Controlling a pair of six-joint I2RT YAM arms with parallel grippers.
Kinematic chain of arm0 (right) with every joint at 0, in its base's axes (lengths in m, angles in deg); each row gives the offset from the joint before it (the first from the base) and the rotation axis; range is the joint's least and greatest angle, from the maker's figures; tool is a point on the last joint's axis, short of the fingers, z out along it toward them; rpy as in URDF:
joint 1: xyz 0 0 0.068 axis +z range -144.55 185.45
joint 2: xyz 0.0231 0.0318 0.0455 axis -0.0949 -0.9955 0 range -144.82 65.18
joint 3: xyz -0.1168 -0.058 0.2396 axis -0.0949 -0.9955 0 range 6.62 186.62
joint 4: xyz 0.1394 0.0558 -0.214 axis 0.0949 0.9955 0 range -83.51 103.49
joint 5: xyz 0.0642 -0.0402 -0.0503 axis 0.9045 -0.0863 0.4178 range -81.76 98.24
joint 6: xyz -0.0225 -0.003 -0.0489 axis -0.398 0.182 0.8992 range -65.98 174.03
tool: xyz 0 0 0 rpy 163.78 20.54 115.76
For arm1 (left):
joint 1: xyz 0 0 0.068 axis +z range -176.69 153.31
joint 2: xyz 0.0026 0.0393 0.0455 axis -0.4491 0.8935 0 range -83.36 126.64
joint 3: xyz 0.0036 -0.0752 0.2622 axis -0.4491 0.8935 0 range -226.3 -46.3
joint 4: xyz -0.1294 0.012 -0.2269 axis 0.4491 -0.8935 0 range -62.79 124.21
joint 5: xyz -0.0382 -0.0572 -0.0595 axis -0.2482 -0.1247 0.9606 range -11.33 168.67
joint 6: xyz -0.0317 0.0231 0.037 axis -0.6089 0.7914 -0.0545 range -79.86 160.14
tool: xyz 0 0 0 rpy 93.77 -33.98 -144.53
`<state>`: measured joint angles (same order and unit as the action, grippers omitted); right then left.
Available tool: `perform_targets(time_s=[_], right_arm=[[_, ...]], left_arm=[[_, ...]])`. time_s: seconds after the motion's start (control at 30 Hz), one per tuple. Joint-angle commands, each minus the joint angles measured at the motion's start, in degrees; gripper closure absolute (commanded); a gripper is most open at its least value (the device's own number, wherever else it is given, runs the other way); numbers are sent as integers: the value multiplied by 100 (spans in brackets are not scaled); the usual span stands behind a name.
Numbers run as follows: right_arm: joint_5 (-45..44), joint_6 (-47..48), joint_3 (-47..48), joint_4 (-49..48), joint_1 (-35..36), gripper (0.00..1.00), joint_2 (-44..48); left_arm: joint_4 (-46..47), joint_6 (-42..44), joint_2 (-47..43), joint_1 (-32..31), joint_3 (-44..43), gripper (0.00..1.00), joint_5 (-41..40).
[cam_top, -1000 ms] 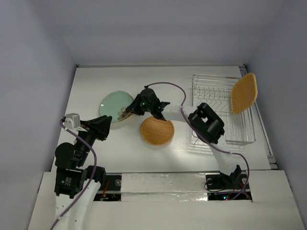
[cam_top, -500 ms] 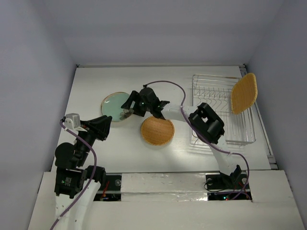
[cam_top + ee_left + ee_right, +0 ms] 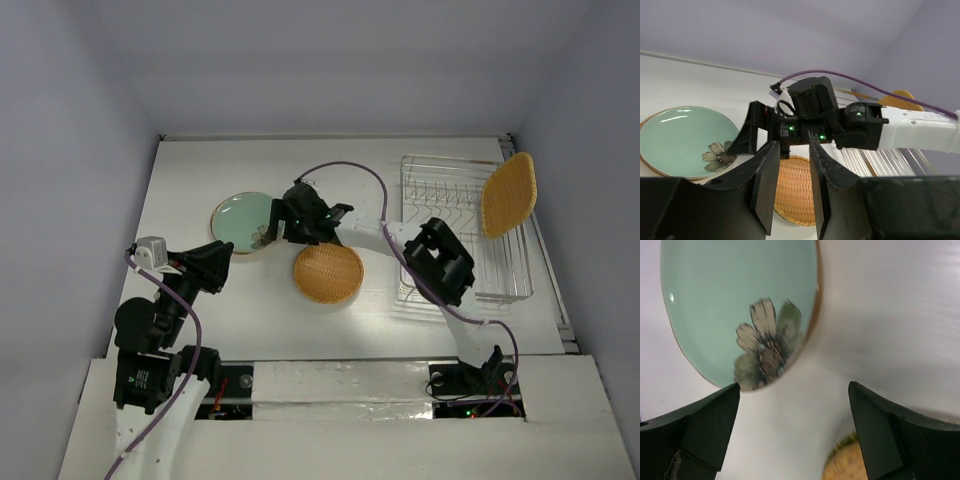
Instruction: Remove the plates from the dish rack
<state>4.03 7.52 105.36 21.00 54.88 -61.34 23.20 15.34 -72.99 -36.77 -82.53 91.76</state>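
We see the green plate (image 3: 241, 221) lying flat on the white surface (image 3: 190, 170), left of centre, its flower print near the rim that faces the right gripper (image 3: 281, 223). The woven plate (image 3: 327, 272) lies flat too, just beside it on the near right; from the top view we cannot tell whether the two rims touch. The square plate (image 3: 509, 193) stands tilted at the far right end of the rack (image 3: 450, 172), which sits at the right of the surface, well apart from the other two plates.

The right gripper hangs over the green plate's right edge. In its wrist view the fingers (image 3: 705, 425) are spread wide with nothing between them, and the plate's flower shows beyond them.

The left gripper (image 3: 220, 258) is near the green plate's near-left edge and points toward it. Its fingers (image 3: 765, 185) are upright, parted by a narrow gap, and hold nothing.
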Motion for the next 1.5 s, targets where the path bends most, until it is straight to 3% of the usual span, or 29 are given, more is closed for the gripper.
perform_targets(time_s=[0.0,0.07,0.1,0.2,0.23,0.37,0.5,0.57,0.67,0.73,0.77,0.97,1.13,1.3,1.47], right_arm=[[-308,413,-459,-95,67,7,1081],[-545,518,-915,-280,67,22,1549],[-755,667,-1040,-273,67,46,2047],[-1730,975,-1567,-62,-56,97,2832],[-2142,1028,-1742,34,-126,100,3374],[-3006,1266,-2779,315,-924,100,4885],[-3270,1616,-3527,676,-2575,100,6216],[-3498,1775,-3677,869,-3569,93,6638],[-3762,1987,-3678,984,-4581,46,6789],[-3606,2215,-3695,897,-4994,26,6737],[-3552,2233,-3652,888,-5361,25,6650],[-2771,3066,-3370,591,-6015,26,5736],[-2936,3419,-3037,773,-6287,33,5094],[-2559,3735,-3036,519,-6402,38,4673],[-2401,3877,-2913,448,-6402,56,4469]], left_arm=[[230,-43,-35,24,-33,73,37],[230,-43,-53,24,-25,73,45],[239,-34,-79,24,-25,73,45],[248,-34,-97,24,-16,75,72],[257,-25,-97,24,-25,77,72],[248,-17,-53,24,-16,87,89],[257,1,9,24,-25,95,160],[257,10,18,24,-33,95,177],[248,19,35,24,-42,94,195],[248,36,26,24,-42,90,239],[248,36,26,24,-42,89,239],[239,54,-44,-28,-51,85,239],[257,54,-61,-28,-51,84,274],[266,45,-44,-28,-42,83,300],[283,54,-44,-28,-33,83,335]])
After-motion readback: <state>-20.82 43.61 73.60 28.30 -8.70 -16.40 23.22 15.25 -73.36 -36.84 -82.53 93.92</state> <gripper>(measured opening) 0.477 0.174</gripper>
